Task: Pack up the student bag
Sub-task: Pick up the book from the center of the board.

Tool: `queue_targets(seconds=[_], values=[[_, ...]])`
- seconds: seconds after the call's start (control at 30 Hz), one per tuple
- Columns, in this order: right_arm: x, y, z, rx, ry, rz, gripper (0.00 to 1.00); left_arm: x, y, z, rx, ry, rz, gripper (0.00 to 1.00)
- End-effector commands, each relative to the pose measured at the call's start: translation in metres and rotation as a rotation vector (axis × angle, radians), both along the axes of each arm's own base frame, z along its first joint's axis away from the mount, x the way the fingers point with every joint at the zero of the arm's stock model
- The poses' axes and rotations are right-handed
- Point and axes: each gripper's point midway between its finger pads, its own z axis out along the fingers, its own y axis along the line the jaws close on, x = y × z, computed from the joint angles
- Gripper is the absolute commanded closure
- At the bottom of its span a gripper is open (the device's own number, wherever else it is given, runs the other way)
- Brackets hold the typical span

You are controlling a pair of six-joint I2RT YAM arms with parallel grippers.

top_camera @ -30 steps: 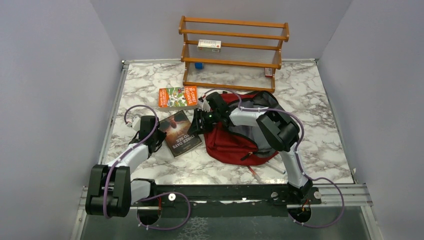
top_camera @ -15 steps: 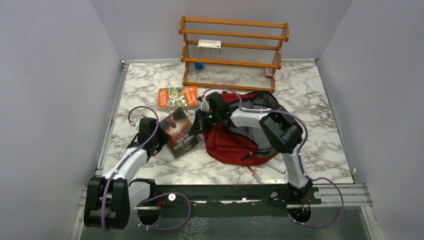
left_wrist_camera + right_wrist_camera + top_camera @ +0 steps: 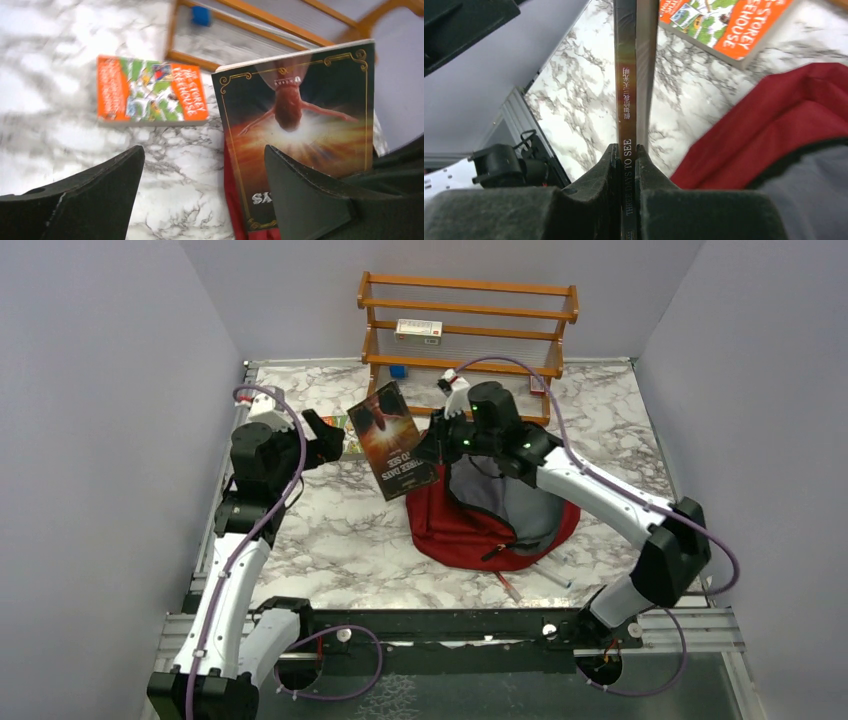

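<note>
Surface: white marble table (image 3: 330, 540) with grey veining and a metal rail along its near edge. Plain pale lilac walls close it in on three sides. A wooden rack (image 3: 468, 315) stands at the far edge.

Student bag (image 3: 470, 535): dark red, soft and slumped, far bigger than either book. It lies on the marble right of centre, in front of the rack. Its mouth gapes upward, showing grey lining and black trim.

Right gripper (image 3: 626, 148): fingers pinched tight on the spine of the dark book (image 3: 395, 440). The book is held off the table, tilted, above the bag's left edge.

Left gripper (image 3: 203, 150): jaws spread wide with nothing between them. It is raised just left of the dark book and faces its cover.

Count:
- Bags: one.
- Books: two. One is the dark book in the grip. The other is the orange book (image 3: 150, 90), flat on the marble near the rack's left foot.
- Racks: one.
- Small items on the rack: three. These are a white box (image 3: 418, 330), a blue piece (image 3: 398, 371) and a small red piece (image 3: 537, 385).
- Arms: two.
</note>
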Motion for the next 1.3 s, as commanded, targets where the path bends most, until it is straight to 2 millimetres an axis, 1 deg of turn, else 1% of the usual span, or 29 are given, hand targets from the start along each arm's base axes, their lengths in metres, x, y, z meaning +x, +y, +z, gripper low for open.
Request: queue_targets(seconds=[0.0, 0.07, 0.1, 0.2, 0.27, 0.37, 0.47, 0.6, 0.7, 0.8, 0.9, 0.93, 1.03, 1.17, 1.27], values=[[-0.009, -0.055, 0.019, -0.145, -0.134, -0.006, 1.00, -0.005, -0.052, 0.058, 0.151, -0.251, -0.419, 0.08], [-0.020, -0.073, 0.025, -0.181, -0.164, 0.018, 1.00, -0.012, -0.074, 0.074, 0.169, -0.315, -0.564, 0.07], [-0.028, -0.079, 0.028, -0.190, -0.185, 0.049, 1.00, -0.016, -0.085, 0.078, 0.178, -0.340, -0.639, 0.07], [-0.058, -0.090, 0.031, -0.207, -0.239, 0.186, 1.00, -0.031, -0.116, 0.080, 0.205, -0.396, -0.853, 0.07], [-0.076, -0.094, 0.033, -0.199, -0.260, 0.263, 1.00, -0.042, -0.132, 0.079, 0.216, -0.427, -0.969, 0.07], [-0.102, -0.097, 0.037, -0.164, -0.274, 0.382, 1.00, -0.053, -0.148, 0.076, 0.220, -0.439, -1.081, 0.07], [-0.120, -0.100, 0.042, -0.141, -0.296, 0.454, 1.00, -0.072, -0.165, 0.070, 0.227, -0.437, -1.198, 0.07], [-0.140, -0.103, 0.048, -0.113, -0.326, 0.561, 1.00, -0.106, -0.181, 0.059, 0.180, -0.426, -1.352, 0.18], [-0.145, -0.106, 0.055, -0.112, -0.367, 0.589, 1.00, -0.126, -0.184, 0.056, 0.145, -0.422, -1.413, 0.26], [-0.143, -0.110, 0.059, -0.131, -0.405, 0.585, 1.00, -0.143, -0.184, 0.057, 0.124, -0.442, -1.455, 0.34], [-0.137, -0.114, 0.060, -0.175, -0.417, 0.559, 1.00, -0.151, -0.182, 0.057, 0.129, -0.458, -1.456, 0.52], [-0.135, -0.115, 0.060, -0.189, -0.419, 0.550, 1.00, -0.152, -0.182, 0.058, 0.129, -0.464, -1.456, 0.54], [-0.134, -0.118, 0.064, -0.204, -0.430, 0.544, 0.99, -0.158, -0.183, 0.057, 0.116, -0.468, -1.479, 0.53], [-0.140, -0.120, 0.070, -0.193, -0.429, 0.563, 1.00, -0.163, -0.188, 0.056, 0.089, -0.460, -1.521, 0.53], [-0.143, -0.122, 0.066, -0.204, -0.411, 0.573, 1.00, -0.167, -0.191, 0.055, 0.067, -0.451, -1.555, 0.57]])
